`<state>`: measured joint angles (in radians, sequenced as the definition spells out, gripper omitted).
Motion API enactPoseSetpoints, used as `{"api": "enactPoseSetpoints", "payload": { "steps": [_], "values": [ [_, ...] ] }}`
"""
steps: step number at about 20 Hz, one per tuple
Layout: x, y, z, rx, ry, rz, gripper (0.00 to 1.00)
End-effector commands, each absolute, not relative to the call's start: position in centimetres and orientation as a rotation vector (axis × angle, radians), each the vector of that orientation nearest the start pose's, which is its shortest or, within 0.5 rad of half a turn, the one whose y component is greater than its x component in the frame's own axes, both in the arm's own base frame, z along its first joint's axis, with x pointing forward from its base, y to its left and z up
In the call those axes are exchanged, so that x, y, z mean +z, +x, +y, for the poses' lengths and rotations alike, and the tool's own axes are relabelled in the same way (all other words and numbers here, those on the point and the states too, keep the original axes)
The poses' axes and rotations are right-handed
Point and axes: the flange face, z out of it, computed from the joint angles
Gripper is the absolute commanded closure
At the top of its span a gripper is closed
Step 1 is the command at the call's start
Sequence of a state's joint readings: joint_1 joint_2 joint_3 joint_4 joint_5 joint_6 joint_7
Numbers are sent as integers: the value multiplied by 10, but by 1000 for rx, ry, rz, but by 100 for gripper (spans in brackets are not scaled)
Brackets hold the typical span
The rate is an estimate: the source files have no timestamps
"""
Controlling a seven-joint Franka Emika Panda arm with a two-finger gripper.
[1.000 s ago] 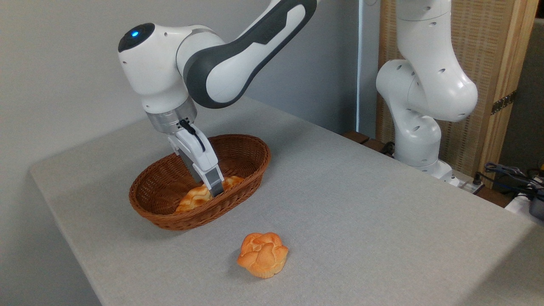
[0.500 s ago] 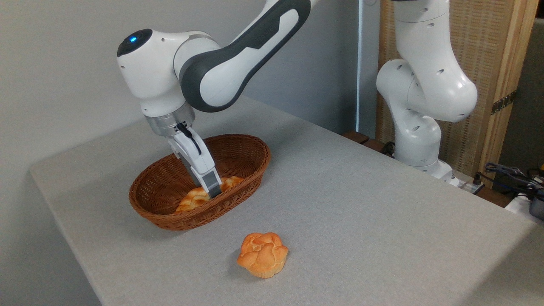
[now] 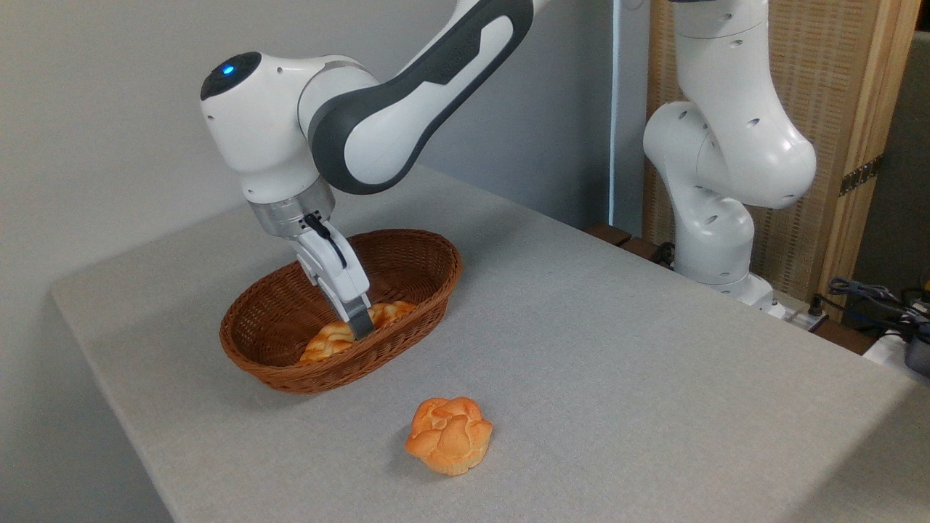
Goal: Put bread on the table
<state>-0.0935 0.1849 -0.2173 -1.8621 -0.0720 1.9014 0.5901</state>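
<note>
Gripping the bread [image 3: 330, 340] in the basket [image 3: 429, 250], fingers [image 3: 361, 328] now shifted slightly left.

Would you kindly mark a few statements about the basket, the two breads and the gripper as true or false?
1. The braided loaf lies inside the wicker basket. True.
2. The round bun sits in the basket. False: it rests on the grey table, in front of the basket.
3. The gripper reaches down into the basket at the loaf. True.
4. The basket is tipped on its side. False: it stands upright, opening upward.
5. The loaf hangs in the air above the basket. False: it lies low inside it.
</note>
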Motion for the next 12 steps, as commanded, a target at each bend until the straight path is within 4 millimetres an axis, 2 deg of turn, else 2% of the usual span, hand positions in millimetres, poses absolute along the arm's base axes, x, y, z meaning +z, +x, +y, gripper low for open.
{"api": "enactPoseSetpoints", "payload": {
  "steps": [1,3,7,12],
  "values": [
    [405,564,-188,178,-2957,1382,70],
    [412,564,-188,156,-2958,1376,70],
    [446,560,-187,66,-2962,1365,69],
    [463,554,-193,27,-2960,1357,67]
  ]
}}
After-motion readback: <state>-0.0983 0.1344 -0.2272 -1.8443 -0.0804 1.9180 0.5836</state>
